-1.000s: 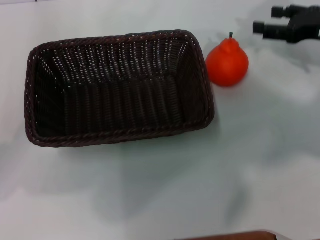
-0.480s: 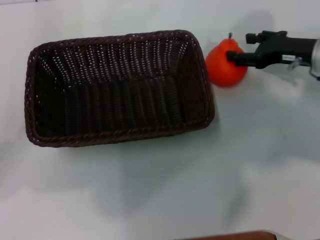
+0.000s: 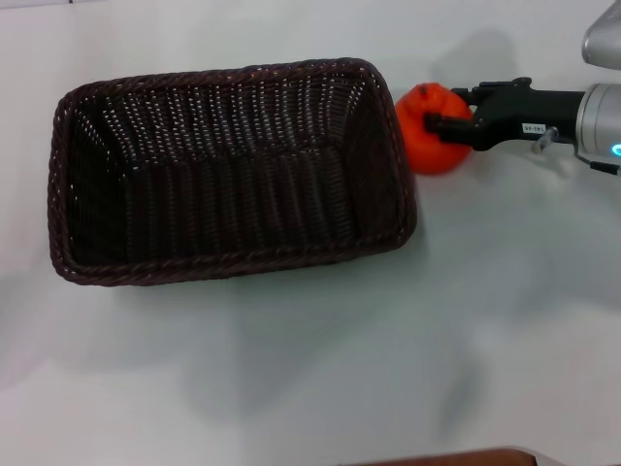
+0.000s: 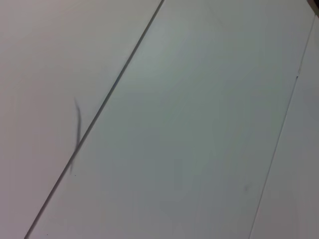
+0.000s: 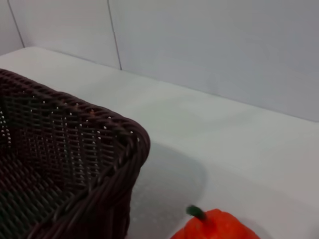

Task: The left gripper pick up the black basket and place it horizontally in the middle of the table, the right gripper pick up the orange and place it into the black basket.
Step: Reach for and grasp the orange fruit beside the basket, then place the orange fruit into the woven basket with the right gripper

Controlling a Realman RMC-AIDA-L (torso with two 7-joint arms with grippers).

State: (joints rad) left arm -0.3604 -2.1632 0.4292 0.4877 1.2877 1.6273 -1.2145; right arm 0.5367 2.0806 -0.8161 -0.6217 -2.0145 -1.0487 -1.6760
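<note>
The black basket (image 3: 228, 170) lies lengthwise on the white table (image 3: 388, 369), left of centre, and is empty. The orange (image 3: 429, 136) sits on the table just off the basket's right end. My right gripper (image 3: 442, 107) reaches in from the right. Its black fingers (image 3: 448, 123) stand apart over the orange's right side, and the stem is hidden in the head view. The right wrist view shows the basket's corner (image 5: 75, 164) and the orange's top (image 5: 214, 226) with its green stem. The left gripper is out of view; its wrist view shows only a white seamed surface.
A brown edge (image 3: 446, 456) shows at the table's near side. Bare white table lies in front of the basket and to the right. A white panelled wall (image 5: 199, 45) stands behind the table.
My right gripper has moved left from the far right corner onto the orange. The orange has shifted slightly toward the basket and tilted. The basket has not moved.
</note>
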